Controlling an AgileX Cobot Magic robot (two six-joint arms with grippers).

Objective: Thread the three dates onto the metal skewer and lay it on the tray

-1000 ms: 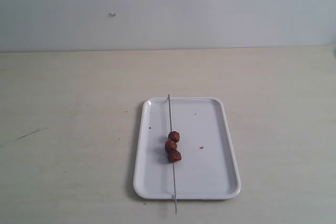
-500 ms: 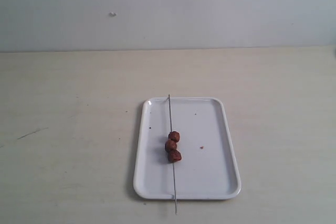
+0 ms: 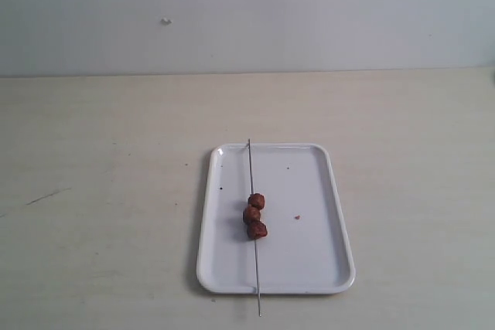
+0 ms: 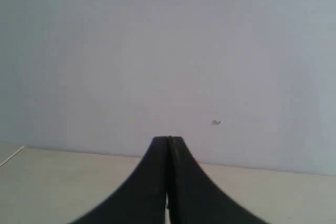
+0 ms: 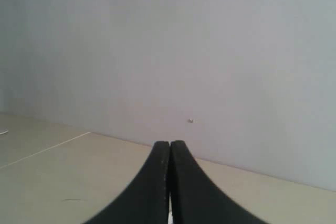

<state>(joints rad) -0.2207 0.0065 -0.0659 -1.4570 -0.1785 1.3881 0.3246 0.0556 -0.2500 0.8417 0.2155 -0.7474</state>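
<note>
Dates [image 3: 254, 216] sit threaded on the skewer [image 3: 253, 191] across the tray [image 3: 309, 260].

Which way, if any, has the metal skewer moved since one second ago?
No. The metal skewer crosses the tray's near and far rims at the same spots as before.

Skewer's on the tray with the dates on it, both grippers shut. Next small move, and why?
Probably none: hold position and call it done. The three dates sit bunched on the metal skewer, which lies lengthwise on the tray, its near tip poking past the edge. The left gripper and right gripper are shut, empty, and face the wall, so nothing looks left to place.
</note>
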